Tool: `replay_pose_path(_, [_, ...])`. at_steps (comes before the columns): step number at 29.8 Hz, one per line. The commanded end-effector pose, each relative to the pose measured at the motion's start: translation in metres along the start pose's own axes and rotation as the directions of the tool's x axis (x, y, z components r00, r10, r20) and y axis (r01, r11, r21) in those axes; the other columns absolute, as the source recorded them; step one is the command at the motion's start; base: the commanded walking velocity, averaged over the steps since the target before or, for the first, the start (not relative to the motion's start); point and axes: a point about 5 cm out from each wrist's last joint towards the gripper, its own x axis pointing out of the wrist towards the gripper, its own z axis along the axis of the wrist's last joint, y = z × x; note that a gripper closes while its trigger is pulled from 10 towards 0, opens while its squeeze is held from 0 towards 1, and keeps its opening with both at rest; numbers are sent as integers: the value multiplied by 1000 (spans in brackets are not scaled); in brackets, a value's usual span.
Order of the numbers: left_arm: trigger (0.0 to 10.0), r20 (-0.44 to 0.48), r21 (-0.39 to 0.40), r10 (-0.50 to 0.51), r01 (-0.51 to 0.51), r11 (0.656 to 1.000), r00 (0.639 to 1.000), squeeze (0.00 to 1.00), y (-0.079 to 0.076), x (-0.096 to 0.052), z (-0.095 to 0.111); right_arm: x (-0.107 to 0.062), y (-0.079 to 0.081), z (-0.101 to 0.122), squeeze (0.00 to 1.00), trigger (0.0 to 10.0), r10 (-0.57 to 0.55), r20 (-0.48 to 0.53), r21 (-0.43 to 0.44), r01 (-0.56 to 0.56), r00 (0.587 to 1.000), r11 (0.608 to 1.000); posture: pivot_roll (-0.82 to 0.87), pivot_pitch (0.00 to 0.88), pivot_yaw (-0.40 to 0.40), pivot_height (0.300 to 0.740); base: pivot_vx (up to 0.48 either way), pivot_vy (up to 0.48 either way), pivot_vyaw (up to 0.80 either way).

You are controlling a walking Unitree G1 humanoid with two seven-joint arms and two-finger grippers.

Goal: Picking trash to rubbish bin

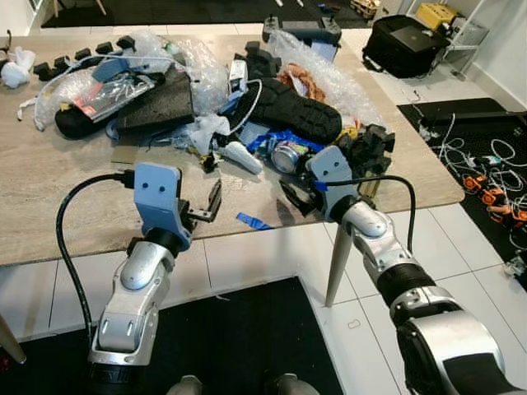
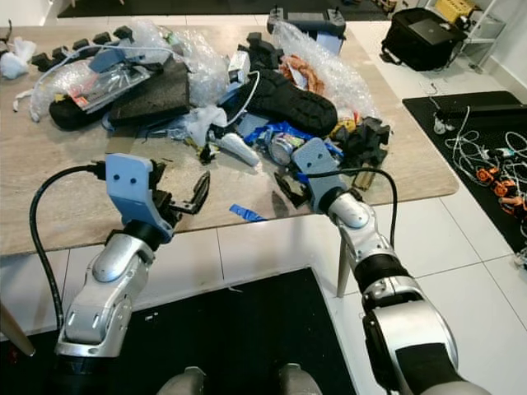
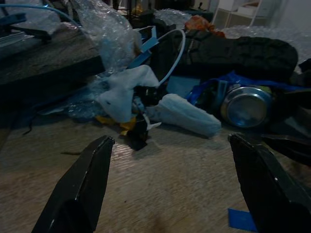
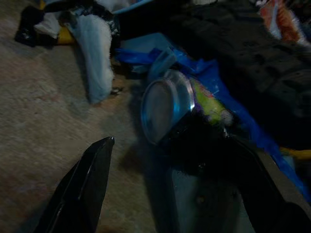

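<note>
Right gripper [image 4: 167,187] spread wide, empty, just short of a drink can [image 1: 290,154] near the worktop [image 1: 49,206] front edge; left gripper [image 3: 180,187] likewise wide, empty.

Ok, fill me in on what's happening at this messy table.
The robot stands at a table heaped with trash. Its right gripper, open, points at a drinks can lying on its side at the near edge of the pile, but isn't holding it. The left gripper, also open, hovers over bare tabletop, near a scrap of blue tape.
</note>
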Motion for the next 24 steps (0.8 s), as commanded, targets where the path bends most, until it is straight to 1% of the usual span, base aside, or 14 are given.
replay_pose_path(1, [10000,11,-22,-17,17,1000,1000,0,-6,-1,0,-1,-2,0,0,10000,-3,2,-28,3,1000,1000,28,274,-61,740,0,0,0])
replay_pose_path(8, [10000,7,-18,-14,14,1000,1000,0,-5,-1,0,-1,-3,-1,0,10000,-11,-5,-50,10,1000,999,26,271,-61,740,0,0,0])
replay_pose_path(9, [10000,7,-17,-11,11,1000,1000,0,-4,-1,0,-1,-3,-1,0,9608,-13,-1,-53,12,1000,999,27,268,-62,740,0,0,0])
replay_pose_path(10, [10000,7,-17,-11,11,1000,1000,0,-4,-1,0,-1,-3,-1,0,9608,-13,-1,-53,12,1000,999,27,268,-62,740,0,0,0])
replay_pose_path(11, [10000,8,-15,-9,9,1000,1000,0,-4,0,0,0,-3,0,0,7412,-15,5,-55,15,1000,998,26,267,-62,740,0,0,0])
replay_pose_path(12, [10000,8,-13,-6,7,1000,1000,0,-3,0,0,0,-3,1,0,4078,-17,12,-57,18,1000,998,26,264,-62,740,0,0,0])
replay_pose_path(14, [10000,8,-13,-6,7,1000,1000,0,-3,0,0,0,-3,1,0,4078,-17,12,-57,18,1000,998,26,264,-62,740,0,0,0])
replay_pose_path(15, [10000,10,-13,-5,6,1000,1000,0,-3,0,0,1,-3,2,0,0,-18,19,-60,19,1000,998,25,263,-61,740,0,0,0])
replay_pose_path(21, [10000,15,-7,0,0,1000,1000,0,-1,2,1,3,-2,6,0,0,-15,36,-79,18,999,997,26,257,-65,740,0,0,0])
replay_pose_path(22, [10000,17,-5,2,-2,1000,1000,0,-1,2,1,4,-1,7,0,3882,-12,42,-87,16,999,996,26,257,-65,740,0,0,0])
replay_pose_path(23, [10000,18,-4,3,-3,1000,1000,0,0,2,1,5,-1,9,0,5686,-12,47,-95,16,999,995,26,255,-65,740,0,0,0])
replay_pose_path(24, [10000,18,-4,3,-3,1000,1000,0,0,2,1,5,-1,9,0,5686,-12,47,-95,16,999,995,26,255,-65,740,0,0,0])
